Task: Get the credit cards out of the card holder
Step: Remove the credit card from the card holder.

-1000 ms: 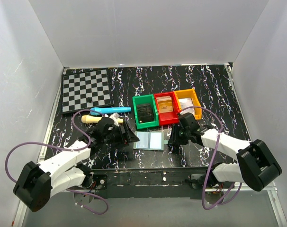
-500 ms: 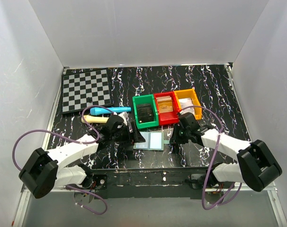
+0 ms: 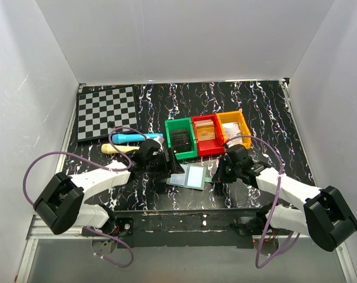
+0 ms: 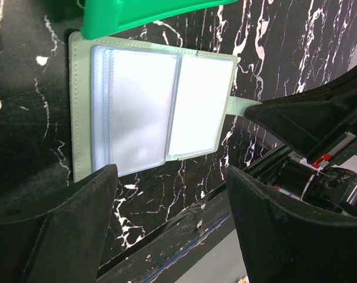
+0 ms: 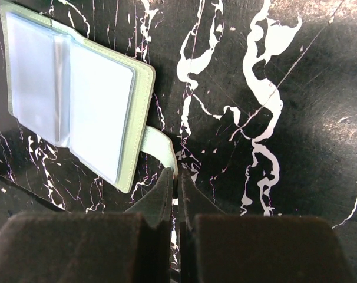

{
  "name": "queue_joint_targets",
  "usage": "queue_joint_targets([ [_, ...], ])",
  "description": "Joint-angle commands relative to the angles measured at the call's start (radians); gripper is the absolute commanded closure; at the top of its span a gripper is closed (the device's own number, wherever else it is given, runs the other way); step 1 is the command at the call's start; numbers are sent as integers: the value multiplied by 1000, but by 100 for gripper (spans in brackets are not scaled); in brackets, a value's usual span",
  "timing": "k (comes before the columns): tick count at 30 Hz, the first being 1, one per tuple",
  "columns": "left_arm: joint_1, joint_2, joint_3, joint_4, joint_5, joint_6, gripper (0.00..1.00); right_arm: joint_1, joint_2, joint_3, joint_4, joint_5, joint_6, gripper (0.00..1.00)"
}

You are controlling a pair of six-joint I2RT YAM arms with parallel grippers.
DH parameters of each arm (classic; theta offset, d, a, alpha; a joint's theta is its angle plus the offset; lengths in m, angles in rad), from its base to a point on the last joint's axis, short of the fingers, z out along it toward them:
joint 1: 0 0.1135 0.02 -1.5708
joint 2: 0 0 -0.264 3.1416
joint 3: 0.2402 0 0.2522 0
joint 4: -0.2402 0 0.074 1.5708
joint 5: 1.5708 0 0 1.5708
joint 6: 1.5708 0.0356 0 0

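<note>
**Landmark:** green bin (image 3: 180, 139) (image 4: 143, 15), standing on the black marbled counter (image 3: 255, 106).

**Task item:** The card holder (image 3: 187, 175) (image 4: 149, 112) (image 5: 72, 94) lies spread open on the counter, just on the near side of the green bin, towards the arm bases. Both pale-blue glossy panels face up. In the left wrist view its far edge meets the bin's lip. Whether it runs under the bin cannot be told. Its side tab (image 4: 240, 106) (image 5: 158, 147) juts from the edge that points away to the bin's right.

**Right claw** (image 3: 215, 174) (image 5: 175, 180): near and right of the green bin, low at the counter. The fingers are pressed together, and the end of the side tab runs in between their tips. It is clamped on the tab.

**Left claw** (image 3: 169, 171) (image 4: 169, 177): near and slightly left of the green bin, over the holder's near edge. The fingers stand wide apart, one towards each end of that edge, with nothing between them. Contact with the holder cannot be told.

**Other items:** red bin (image 3: 205, 135) touching the green bin's right side.
</note>
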Motion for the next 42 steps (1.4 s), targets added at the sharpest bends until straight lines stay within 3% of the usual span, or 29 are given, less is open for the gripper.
queue_joint_targets([
  [1, -19, 33, 60, 36, -10, 24, 27, 6, -21, -8, -12, -12, 1, 99],
  [22, -106, 169, 135, -15, -99, 116, 28, 6, -5, 4, -18, -24, -1, 99],
  [34, -163, 254, 215, -13, -56, 165, 29, 6, -6, 13, -23, -31, -2, 99],
  [42, -214, 261, 245, 80, 44, 232, 29, 6, -9, 2, -22, -28, -2, 99],
])
